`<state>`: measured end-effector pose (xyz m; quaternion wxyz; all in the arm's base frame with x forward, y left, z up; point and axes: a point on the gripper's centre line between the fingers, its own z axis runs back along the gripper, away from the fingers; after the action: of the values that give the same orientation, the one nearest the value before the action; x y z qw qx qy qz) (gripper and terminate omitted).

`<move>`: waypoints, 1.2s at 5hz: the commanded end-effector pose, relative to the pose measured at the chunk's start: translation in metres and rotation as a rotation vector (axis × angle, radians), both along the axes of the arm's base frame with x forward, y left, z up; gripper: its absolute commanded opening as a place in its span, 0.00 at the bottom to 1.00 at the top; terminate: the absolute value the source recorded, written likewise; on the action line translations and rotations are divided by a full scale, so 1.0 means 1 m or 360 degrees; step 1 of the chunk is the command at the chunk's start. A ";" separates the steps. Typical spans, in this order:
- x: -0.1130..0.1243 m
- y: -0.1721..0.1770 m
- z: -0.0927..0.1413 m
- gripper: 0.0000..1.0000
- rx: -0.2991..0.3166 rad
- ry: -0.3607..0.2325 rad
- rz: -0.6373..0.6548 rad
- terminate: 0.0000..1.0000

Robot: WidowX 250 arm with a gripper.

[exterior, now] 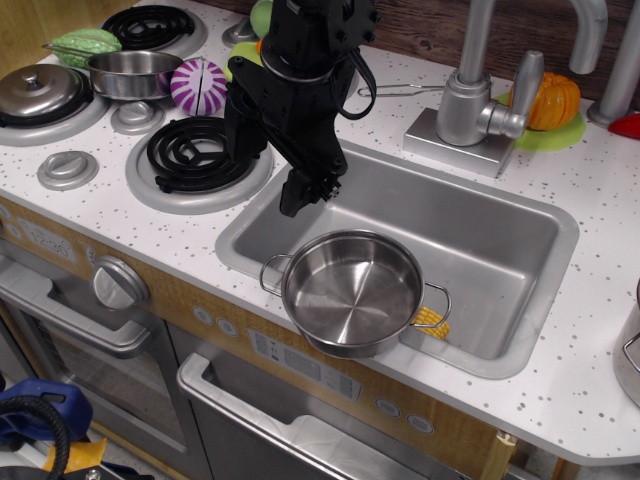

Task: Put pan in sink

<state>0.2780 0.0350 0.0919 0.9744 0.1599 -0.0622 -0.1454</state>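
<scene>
The pan (352, 292), a shiny round steel pot with two wire loop handles, stands upright across the sink's front left rim, overlapping the counter edge. It is empty. My gripper (308, 195) is black and points down over the sink's left part, just above and behind the pan's rim. It does not touch the pan. Its fingers look slightly apart with nothing between them.
A yellow corn piece (433, 321) lies in the sink right of the pan. The faucet (470, 100) stands behind the sink. Left are burners (195, 155), a small steel pan (132, 73), a lidded pot (38, 92) and a purple-white toy (200, 86). An orange pumpkin (552, 100) sits on a green plate.
</scene>
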 end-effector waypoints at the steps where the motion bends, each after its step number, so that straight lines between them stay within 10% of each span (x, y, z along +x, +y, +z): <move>1: 0.000 0.000 0.000 1.00 0.0000 0.0000 0.0000 0.00; 3: 0.011 -0.029 -0.012 1.00 0.0115 -0.0170 -0.0551 0.00; 6: 0.034 -0.030 -0.051 1.00 -0.0207 -0.0176 -0.0698 0.00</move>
<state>0.3051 0.0019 0.0248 0.9289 0.0641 -0.1366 -0.3382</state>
